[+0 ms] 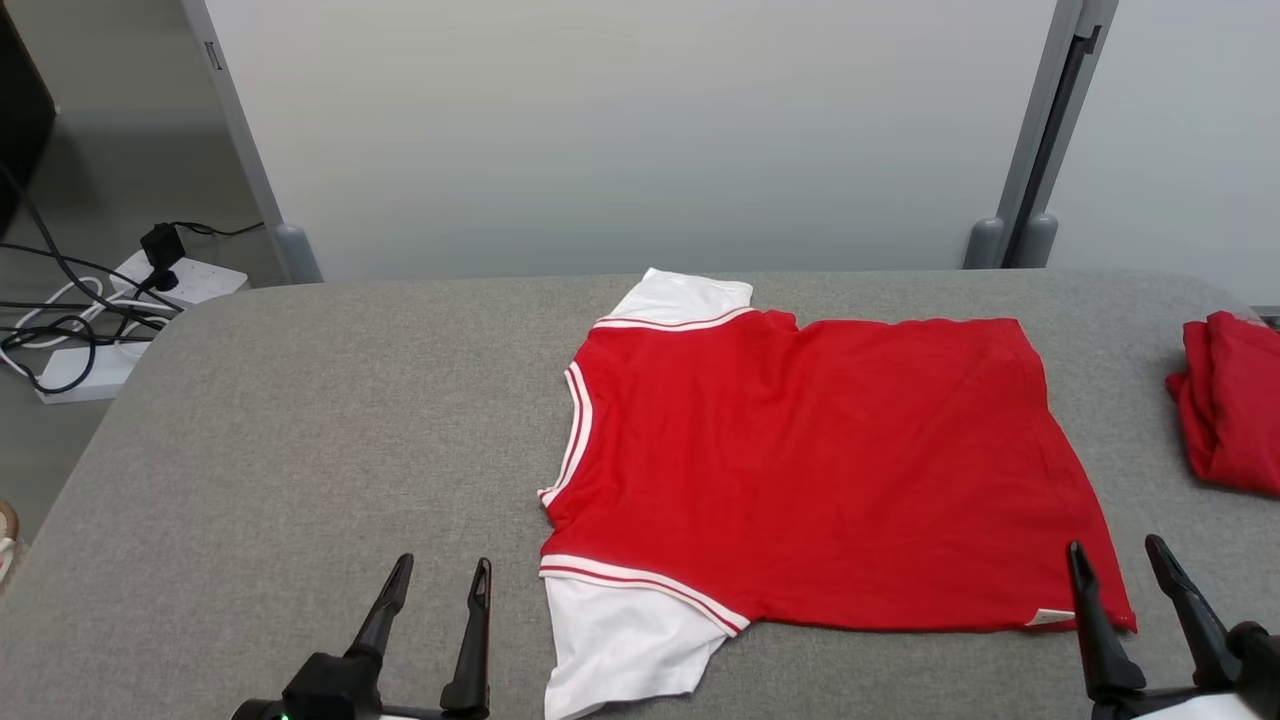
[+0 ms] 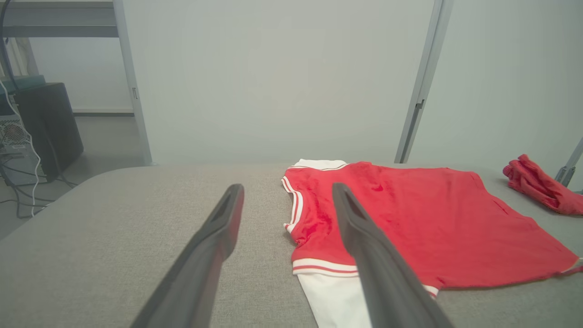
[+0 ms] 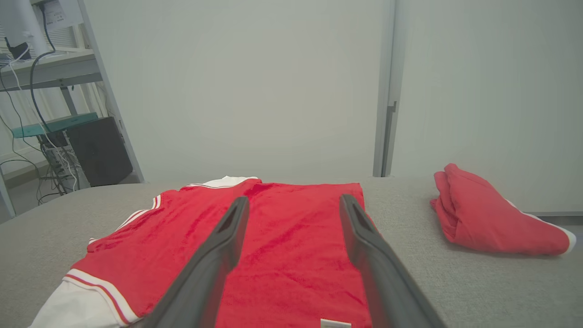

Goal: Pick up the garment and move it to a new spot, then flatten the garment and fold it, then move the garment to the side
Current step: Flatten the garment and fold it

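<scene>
Jaws on my left gripper [image 1: 444, 563] and right gripper [image 1: 1115, 545] stand wide apart, gripping nothing. The red white-sleeved T-shirt [image 1: 820, 470] lies flat on the grey table [image 1: 300, 430], collar to my left.

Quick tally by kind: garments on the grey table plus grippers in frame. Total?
Flat red T-shirt with white sleeves: 1
Bundled red garment at the right edge of the grey table: 1
Open dark two-finger grippers: 2 (left gripper, right gripper)
Total: 4
</scene>
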